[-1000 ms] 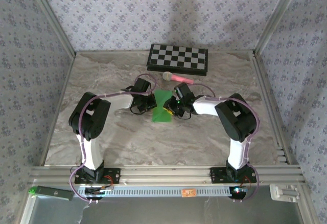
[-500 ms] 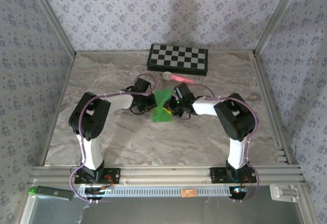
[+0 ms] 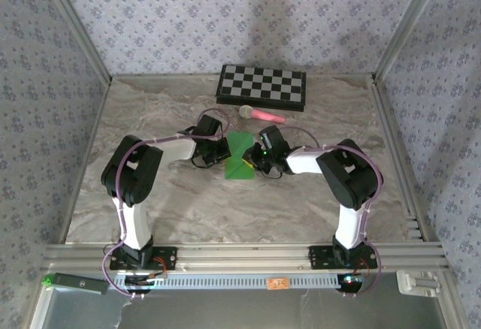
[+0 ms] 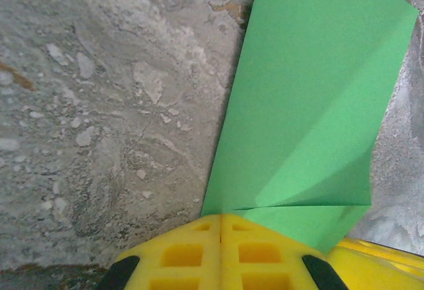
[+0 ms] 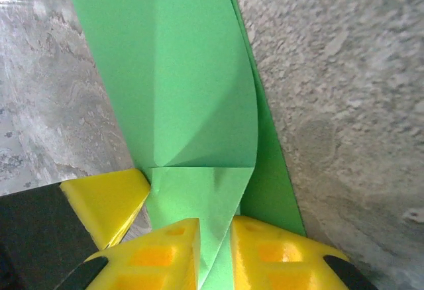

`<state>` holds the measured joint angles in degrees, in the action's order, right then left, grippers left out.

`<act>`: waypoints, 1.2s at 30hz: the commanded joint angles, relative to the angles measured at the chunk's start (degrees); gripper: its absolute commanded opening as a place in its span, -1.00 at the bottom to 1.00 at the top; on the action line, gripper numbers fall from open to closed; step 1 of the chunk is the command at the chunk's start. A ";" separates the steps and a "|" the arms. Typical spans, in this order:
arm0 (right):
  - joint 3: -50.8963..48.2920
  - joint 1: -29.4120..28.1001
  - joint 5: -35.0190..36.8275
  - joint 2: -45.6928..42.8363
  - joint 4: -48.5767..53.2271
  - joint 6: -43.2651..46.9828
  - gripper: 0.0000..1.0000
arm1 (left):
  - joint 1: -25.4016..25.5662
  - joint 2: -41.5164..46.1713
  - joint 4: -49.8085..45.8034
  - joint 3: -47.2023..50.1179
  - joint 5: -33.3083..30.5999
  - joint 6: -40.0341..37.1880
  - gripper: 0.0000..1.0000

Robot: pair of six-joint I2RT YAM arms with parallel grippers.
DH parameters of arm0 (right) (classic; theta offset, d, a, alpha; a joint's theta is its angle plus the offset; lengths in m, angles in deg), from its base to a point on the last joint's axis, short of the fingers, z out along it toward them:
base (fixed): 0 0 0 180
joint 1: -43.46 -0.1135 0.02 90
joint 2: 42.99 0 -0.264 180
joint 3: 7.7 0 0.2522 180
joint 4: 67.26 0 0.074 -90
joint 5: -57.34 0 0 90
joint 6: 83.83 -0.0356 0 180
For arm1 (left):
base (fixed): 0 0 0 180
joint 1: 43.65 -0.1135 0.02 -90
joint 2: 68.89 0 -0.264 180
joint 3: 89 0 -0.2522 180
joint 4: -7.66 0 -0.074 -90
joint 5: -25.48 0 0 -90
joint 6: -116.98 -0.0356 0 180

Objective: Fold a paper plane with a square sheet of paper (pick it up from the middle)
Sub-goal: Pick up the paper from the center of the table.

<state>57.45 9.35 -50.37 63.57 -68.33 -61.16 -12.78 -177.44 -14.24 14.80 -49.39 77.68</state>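
Left tool (image 4: 220,229), right tool (image 5: 214,240), paper (image 3: 240,149) between.

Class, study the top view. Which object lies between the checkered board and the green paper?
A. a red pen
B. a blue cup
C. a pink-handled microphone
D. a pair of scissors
C: in the top view the pink-handled microphone lies just in front of the checkered board and beyond the green paper.
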 commanded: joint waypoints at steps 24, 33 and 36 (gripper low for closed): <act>0.63 -0.43 -1.88 3.41 -6.26 -2.75 -0.73 | 0.07 0.20 -2.84 0.30 -0.51 -0.36 -0.84; 0.03 1.41 -2.21 -0.76 -5.33 3.04 -0.93 | -5.23 8.86 -2.67 0.13 6.81 -3.69 -0.55; 0.15 2.52 -3.69 -3.60 -5.26 6.61 -0.94 | -8.89 15.07 -2.21 2.08 10.67 -4.09 -0.22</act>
<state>56.88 10.68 -52.45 64.49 -74.32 -59.45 -18.71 -170.19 -16.36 15.77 -43.57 75.23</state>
